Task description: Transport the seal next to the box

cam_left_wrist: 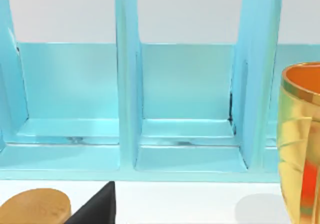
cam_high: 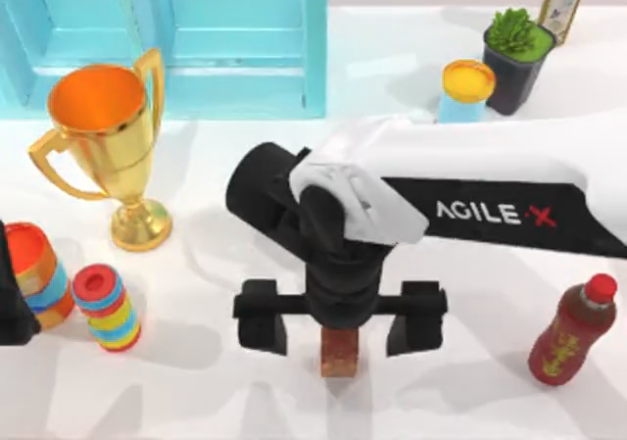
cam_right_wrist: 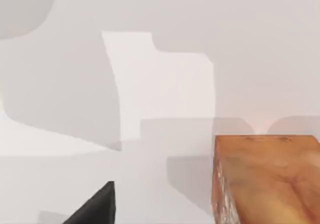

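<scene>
Jaws of the right gripper (cam_high: 339, 330) stand spread wide, hanging over the small reddish-brown rectangular seal (cam_high: 339, 351) at the near middle of the white tabletop (cam_high: 196, 381). The white arm (cam_high: 490, 180) reads "AGILE·X". The turquoise box (cam_high: 167, 43) lies far left. The left gripper (cam_high: 12, 293) is parked at the left edge.

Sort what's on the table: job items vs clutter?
Job:
- seal, below the right gripper, whose fingers stand wide to either side
- box, light blue, at the far edge
- left gripper, parked at the left edge

Clutter:
- gold trophy
- two striped stacks
- red-capped bottle
- potted plant
- yellow-topped can
- bottle at the far right
</scene>
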`<state>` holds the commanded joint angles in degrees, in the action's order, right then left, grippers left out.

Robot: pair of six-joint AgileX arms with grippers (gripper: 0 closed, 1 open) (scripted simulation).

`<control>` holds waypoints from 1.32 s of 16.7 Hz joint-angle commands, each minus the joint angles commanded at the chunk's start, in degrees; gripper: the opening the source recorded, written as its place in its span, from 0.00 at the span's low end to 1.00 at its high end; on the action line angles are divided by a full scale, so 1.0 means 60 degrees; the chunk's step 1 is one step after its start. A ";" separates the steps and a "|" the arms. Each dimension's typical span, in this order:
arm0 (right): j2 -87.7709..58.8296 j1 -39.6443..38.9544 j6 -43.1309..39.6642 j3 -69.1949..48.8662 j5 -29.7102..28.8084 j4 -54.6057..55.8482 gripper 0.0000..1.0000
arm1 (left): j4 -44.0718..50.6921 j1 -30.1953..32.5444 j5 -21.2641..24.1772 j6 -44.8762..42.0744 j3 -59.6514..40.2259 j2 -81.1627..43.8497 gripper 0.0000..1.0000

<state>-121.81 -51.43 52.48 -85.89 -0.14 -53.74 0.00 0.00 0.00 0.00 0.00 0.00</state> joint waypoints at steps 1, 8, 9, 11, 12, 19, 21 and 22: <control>-0.0053 -0.0002 0.0003 0.0155 0.0000 0.0169 1.00 | 0.0000 0.0000 0.0000 0.0000 0.0000 0.0000 1.00; -0.0074 -0.0003 0.0004 0.0218 -0.0001 0.0237 0.77 | 0.0000 0.0000 0.0000 0.0000 0.0000 0.0000 1.00; -0.0074 -0.0003 0.0004 0.0218 -0.0001 0.0237 0.70 | 0.0000 0.0000 0.0000 0.0000 0.0000 0.0000 1.00; -0.0074 -0.0003 0.0004 0.0218 -0.0001 0.0237 0.55 | 0.0000 0.0000 0.0000 0.0000 0.0000 0.0000 1.00; -0.0074 -0.0003 0.0004 0.0218 -0.0001 0.0237 0.47 | 0.0000 0.0000 0.0000 0.0000 0.0000 0.0000 1.00; -0.0074 -0.0003 0.0004 0.0218 -0.0001 0.0237 0.00 | 0.0000 0.0000 0.0000 0.0000 0.0000 0.0000 1.00; -0.0074 -0.0003 0.0004 0.0218 -0.0001 0.0237 0.00 | 0.0000 0.0000 0.0000 0.0000 0.0000 0.0000 1.00; -0.0074 -0.0003 0.0004 0.0218 -0.0001 0.0237 0.00 | 0.0000 0.0000 0.0000 0.0000 0.0000 0.0000 1.00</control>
<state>-122.25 -51.44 52.50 -84.58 -0.15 -52.32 0.00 0.00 0.00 0.00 0.00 0.00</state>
